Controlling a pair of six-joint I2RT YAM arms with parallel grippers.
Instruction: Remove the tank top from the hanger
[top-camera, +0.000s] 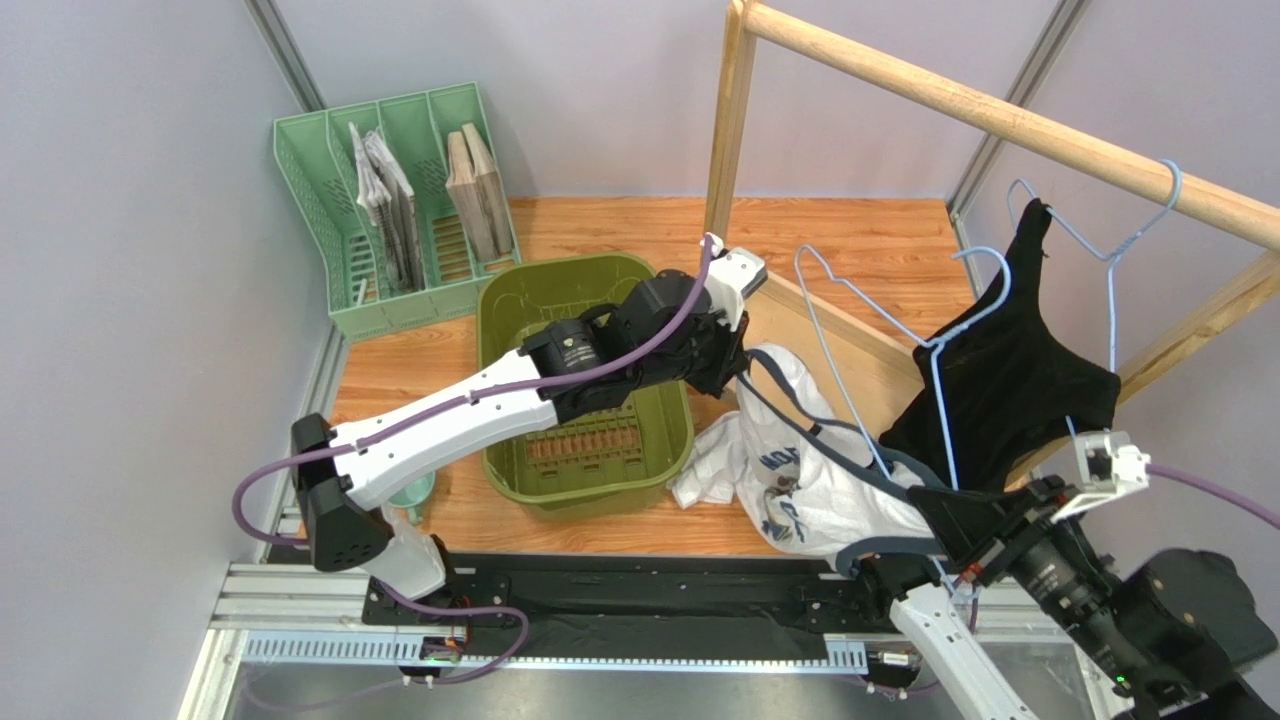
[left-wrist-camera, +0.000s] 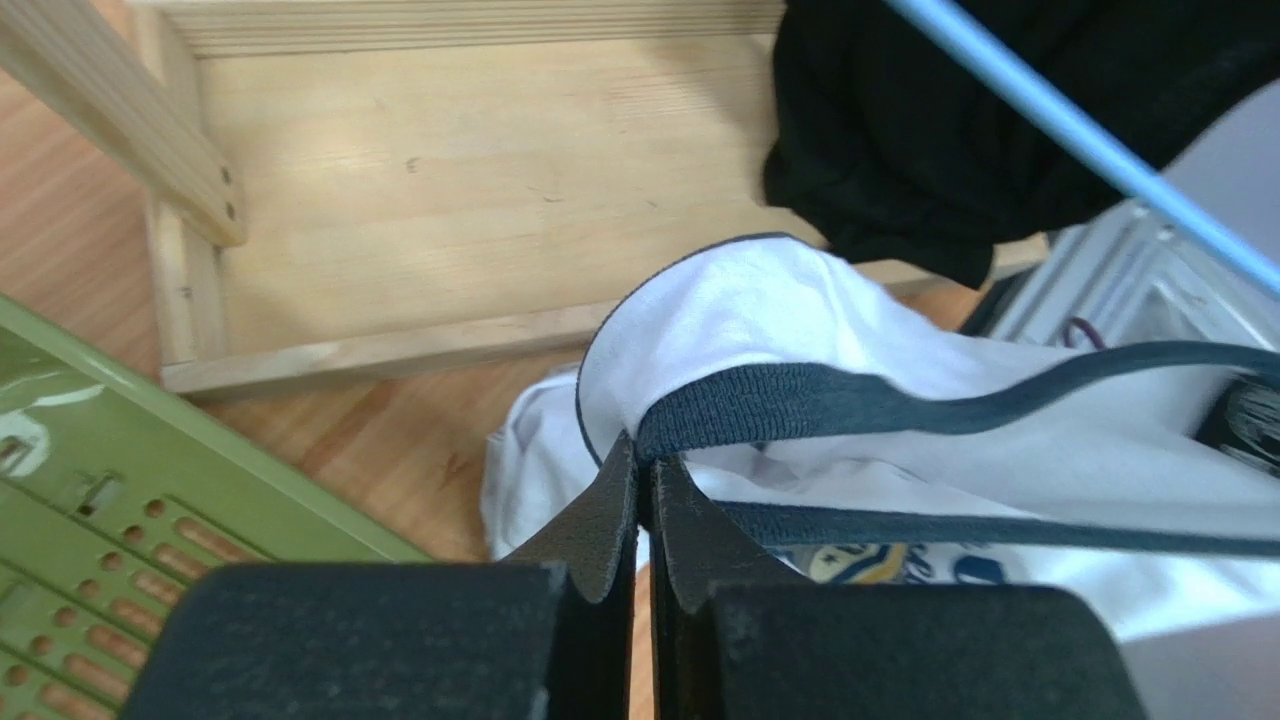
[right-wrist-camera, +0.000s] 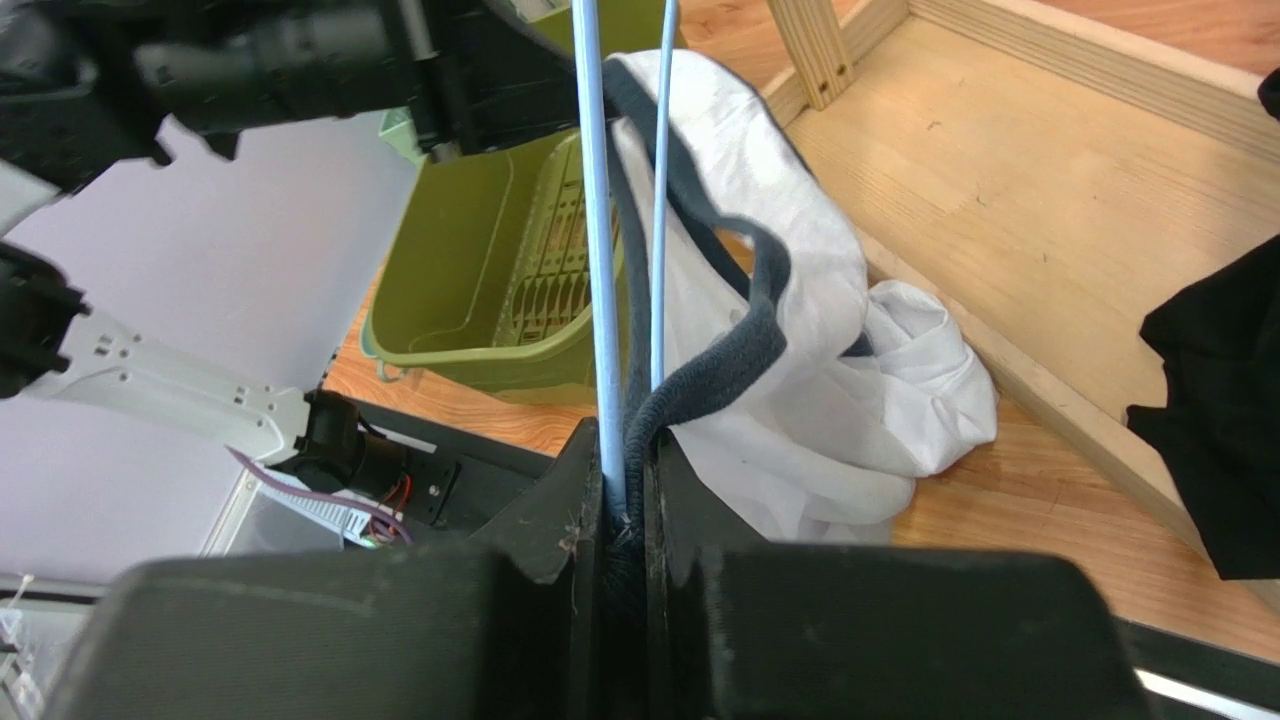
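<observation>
the left gripper (left-wrist-camera: 646, 503) is pinched shut on the dark strap (left-wrist-camera: 842, 402) of the white tank top (left-wrist-camera: 751, 308), and the cloth spreads out just ahead of its fingertips. the right gripper (right-wrist-camera: 628, 518) is clamped on the blue hanger (right-wrist-camera: 600, 225) wire. a strap seems caught between its fingers too, though the fold is hard to read. from there the strap runs up along the hanger wires. the tank top's body lies bunched on the table (top-camera: 631, 225) between the two grippers. a green bin (top-camera: 556, 278) sits just beside the left gripper.
</observation>
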